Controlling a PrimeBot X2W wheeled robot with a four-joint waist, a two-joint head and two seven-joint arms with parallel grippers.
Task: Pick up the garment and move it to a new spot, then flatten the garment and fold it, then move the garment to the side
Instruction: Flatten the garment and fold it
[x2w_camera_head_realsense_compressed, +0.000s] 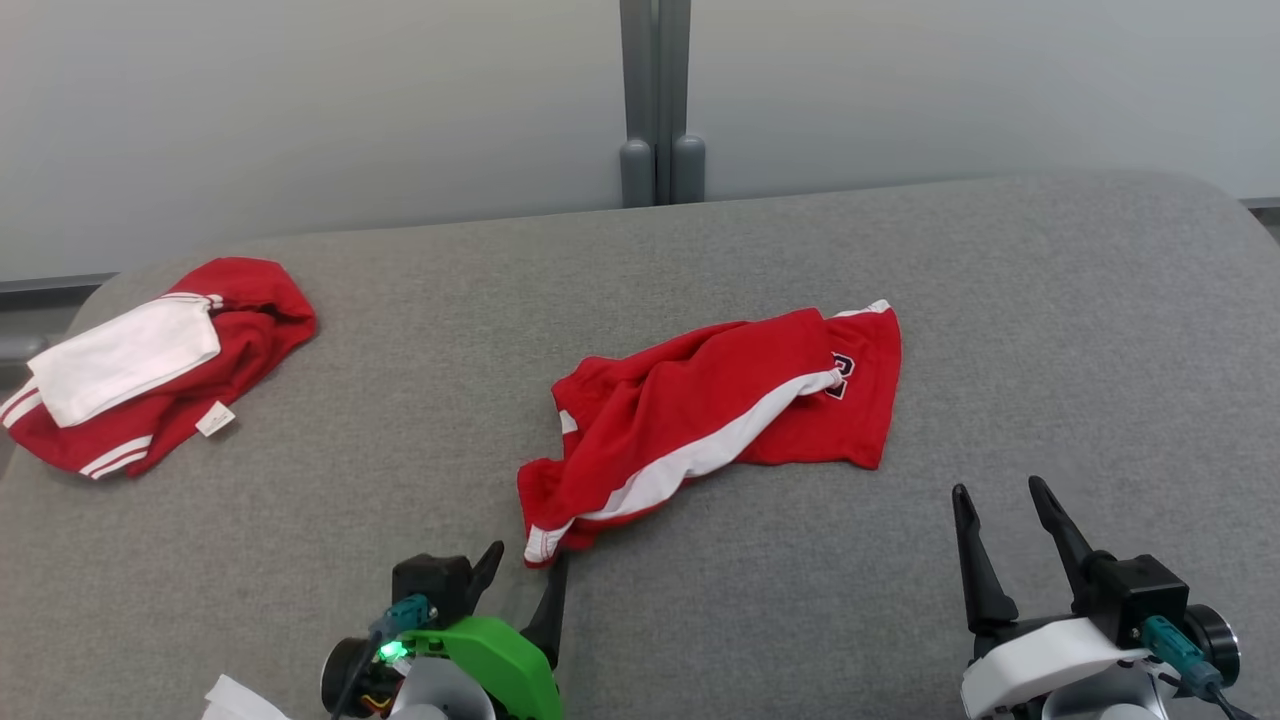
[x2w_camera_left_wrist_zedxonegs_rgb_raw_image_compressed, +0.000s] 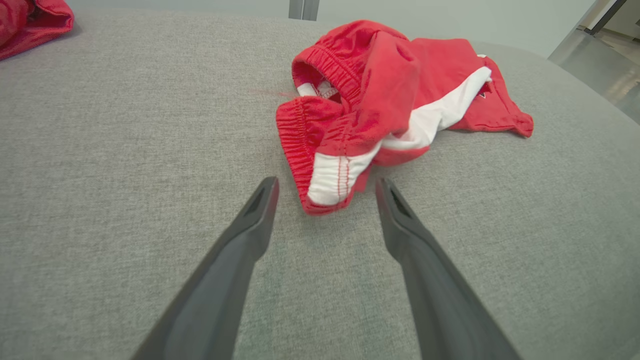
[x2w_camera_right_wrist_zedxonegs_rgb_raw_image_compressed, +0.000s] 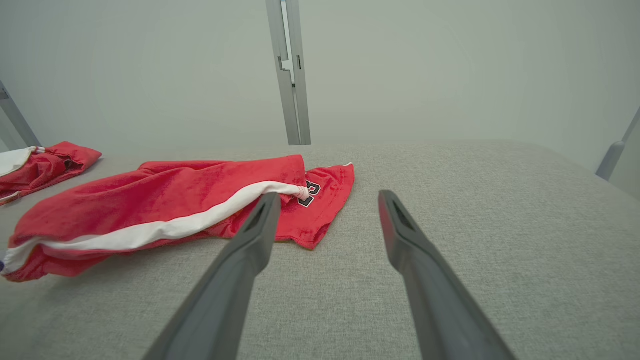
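Observation:
The garment (x2w_camera_head_realsense_compressed: 715, 415) is a pair of red shorts with a white side stripe and a dark print, lying crumpled in the middle of the grey table (x2w_camera_head_realsense_compressed: 700, 250). My left gripper (x2w_camera_head_realsense_compressed: 524, 560) is open at the shorts' near left corner, its fingertips just short of the waistband end (x2w_camera_left_wrist_zedxonegs_rgb_raw_image_compressed: 325, 192) and not touching it. In the right wrist view the shorts (x2w_camera_right_wrist_zedxonegs_rgb_raw_image_compressed: 165, 215) lie left of and beyond my fingers. My right gripper (x2w_camera_head_realsense_compressed: 996, 492) stands open over bare table, a little to the right of the shorts' right hem.
A second red and white garment (x2w_camera_head_realsense_compressed: 150, 365) lies bunched at the table's far left edge, also seen as a red heap (x2w_camera_left_wrist_zedxonegs_rgb_raw_image_compressed: 30, 22) in the left wrist view. A grey post (x2w_camera_head_realsense_compressed: 657, 100) stands behind the table against a pale wall. Bare cloth stretches to the right.

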